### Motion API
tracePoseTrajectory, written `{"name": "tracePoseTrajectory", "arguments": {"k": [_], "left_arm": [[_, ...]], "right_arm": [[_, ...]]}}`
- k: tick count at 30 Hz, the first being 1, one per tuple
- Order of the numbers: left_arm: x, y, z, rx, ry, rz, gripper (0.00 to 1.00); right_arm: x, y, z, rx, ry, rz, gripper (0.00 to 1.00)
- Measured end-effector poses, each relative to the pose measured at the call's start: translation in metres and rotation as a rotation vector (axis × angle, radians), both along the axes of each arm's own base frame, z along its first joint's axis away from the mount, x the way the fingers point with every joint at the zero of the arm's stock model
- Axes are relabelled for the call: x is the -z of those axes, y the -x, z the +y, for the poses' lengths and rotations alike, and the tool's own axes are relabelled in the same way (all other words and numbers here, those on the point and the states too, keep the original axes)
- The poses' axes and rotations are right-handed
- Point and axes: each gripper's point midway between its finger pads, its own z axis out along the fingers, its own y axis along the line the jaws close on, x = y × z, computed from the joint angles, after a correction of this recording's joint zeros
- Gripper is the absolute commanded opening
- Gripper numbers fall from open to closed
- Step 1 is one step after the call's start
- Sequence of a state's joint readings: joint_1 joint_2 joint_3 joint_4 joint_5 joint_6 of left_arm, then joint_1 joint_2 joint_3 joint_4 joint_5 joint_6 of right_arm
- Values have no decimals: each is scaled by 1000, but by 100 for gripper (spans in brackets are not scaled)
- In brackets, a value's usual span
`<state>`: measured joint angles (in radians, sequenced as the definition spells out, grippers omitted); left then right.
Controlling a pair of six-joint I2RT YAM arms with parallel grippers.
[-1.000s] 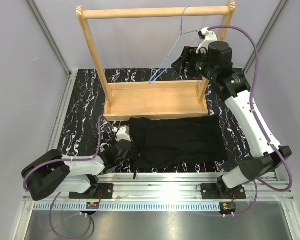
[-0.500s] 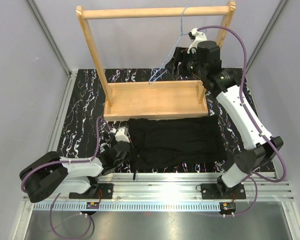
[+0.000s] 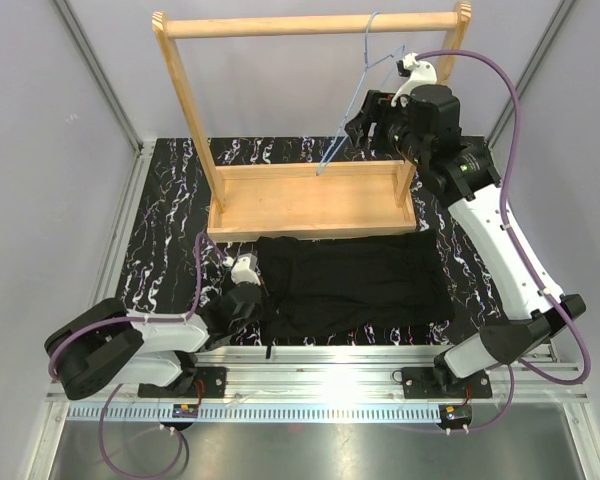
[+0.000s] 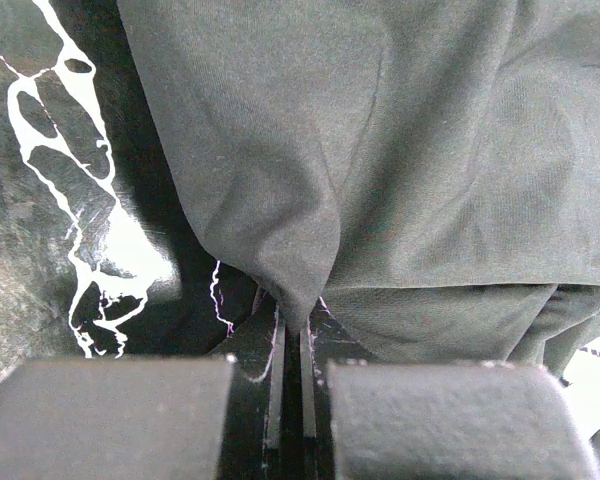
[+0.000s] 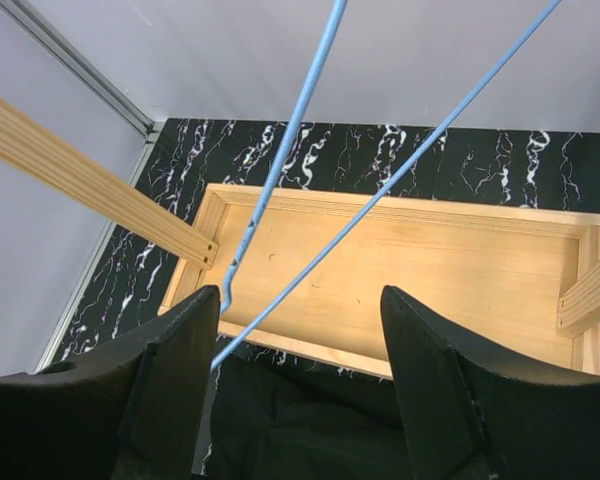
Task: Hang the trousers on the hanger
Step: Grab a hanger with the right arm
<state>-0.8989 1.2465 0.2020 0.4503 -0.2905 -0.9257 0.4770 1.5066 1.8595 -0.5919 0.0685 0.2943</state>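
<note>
Left wrist view: left gripper (image 4: 290,350) pressed together, pinching a fold at the edge of the trousers (image 4: 380,150). Trousers lay flat on the counter (image 3: 170,210), just in front of the wooden rack (image 3: 310,200). Cloth looked soft, limp and light. Judged it would sag and slip off thin wire, so best held at the waistband and draped evenly. Farther back, hanger (image 5: 280,158) hung from the rack's top bar. Right gripper (image 5: 300,340) spread wide, wires between its jaws, contact unclear.

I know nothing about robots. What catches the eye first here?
A pale wooden rack stands at the back, a blue hanger hung from its top bar between the open fingers of the right end effector. Before it lie black trousers, their edge pinched by the left end effector.
</note>
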Motion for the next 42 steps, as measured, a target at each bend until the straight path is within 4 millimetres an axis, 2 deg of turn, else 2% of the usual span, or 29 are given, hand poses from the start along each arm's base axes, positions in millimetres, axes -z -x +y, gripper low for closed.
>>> {"name": "tracePoseTrajectory", "arguments": {"k": [7, 11, 12, 15, 16, 19, 20, 21, 29, 37, 39, 41, 42], "left_arm": [[0, -1, -2, 2, 6, -2, 0], [0, -1, -2, 1, 6, -2, 0], [0, -1, -2, 1, 6, -2, 0], [0, -1, -2, 1, 6, -3, 0], [-1, -1, -1, 1, 6, -3, 0], [-2, 0, -1, 1, 6, -5, 0], [-2, 0, -1, 2, 5, -4, 0], [-2, 0, 0, 1, 5, -4, 0], [-2, 0, 0, 2, 4, -4, 0], [-2, 0, 0, 8, -14, -3, 0], [-2, 0, 0, 10, -20, -3, 0], [-2, 0, 0, 12, -27, -1, 0], [-2, 0, 0, 14, -31, -1, 0]], "right_arm": [[-7, -11, 10, 1, 4, -11, 73], [2, -22, 15, 6, 16, 8, 71], [6, -24, 16, 9, 21, 18, 67], [22, -29, 16, 25, 51, 54, 41], [25, -30, 16, 27, 56, 62, 25], [31, -30, 14, 35, 70, 79, 10], [31, -30, 13, 40, 71, 79, 2], [31, -30, 12, 41, 72, 78, 0], [23, -22, 7, 43, 76, 78, 0], [-25, -8, 1, 35, 26, -15, 0], [-30, -2, -1, 33, 18, -27, 0], [-28, 5, -4, 29, 11, -34, 0], [-20, 12, -7, 27, 17, -19, 0]]}}
